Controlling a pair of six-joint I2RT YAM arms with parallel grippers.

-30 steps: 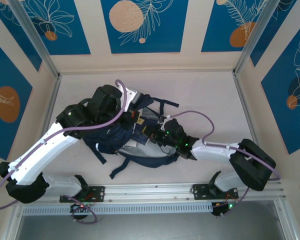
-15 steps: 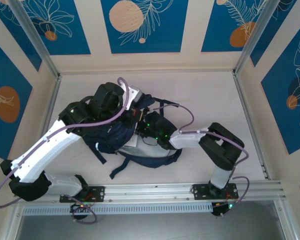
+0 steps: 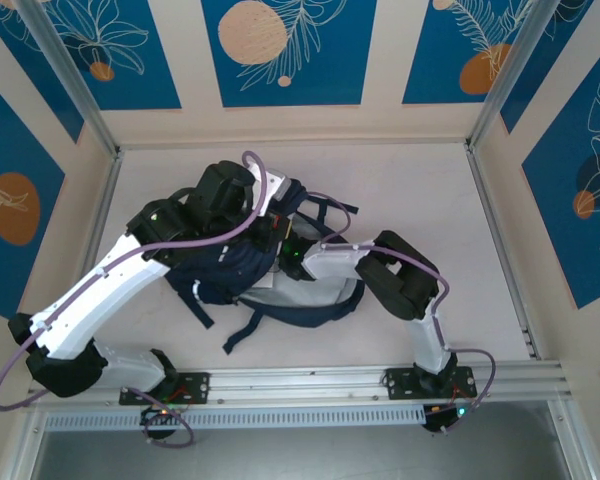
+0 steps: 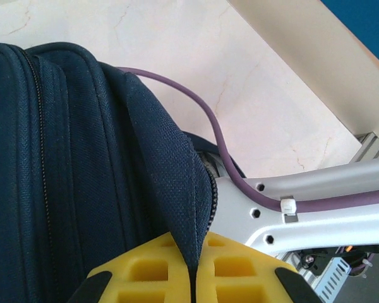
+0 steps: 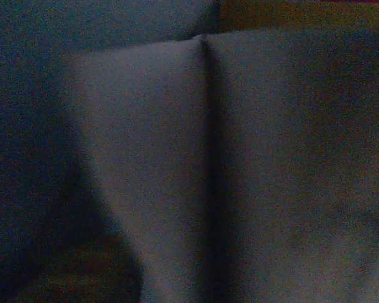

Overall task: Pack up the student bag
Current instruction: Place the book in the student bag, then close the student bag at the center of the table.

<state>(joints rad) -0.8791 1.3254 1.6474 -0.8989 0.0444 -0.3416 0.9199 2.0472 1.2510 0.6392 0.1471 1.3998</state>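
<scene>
The student bag (image 3: 242, 275) lies left of the middle of the tabletop (image 3: 430, 190), with its straps (image 3: 280, 320) trailing toward the near edge. The left gripper (image 4: 192, 273) is clamped tight on the navy fabric lip beside the zip (image 4: 211, 192), apparently lifting it so the mouth gapes for loading. The right arm (image 3: 330, 262) reaches into that opening, and in the dark interior I cannot tell whether the right gripper is open or closed.

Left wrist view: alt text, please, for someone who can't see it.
The left tool is shut on a fold of the navy bag beside its zipper. Behind, the white right arm and a purple cable cross the pale table.
</scene>
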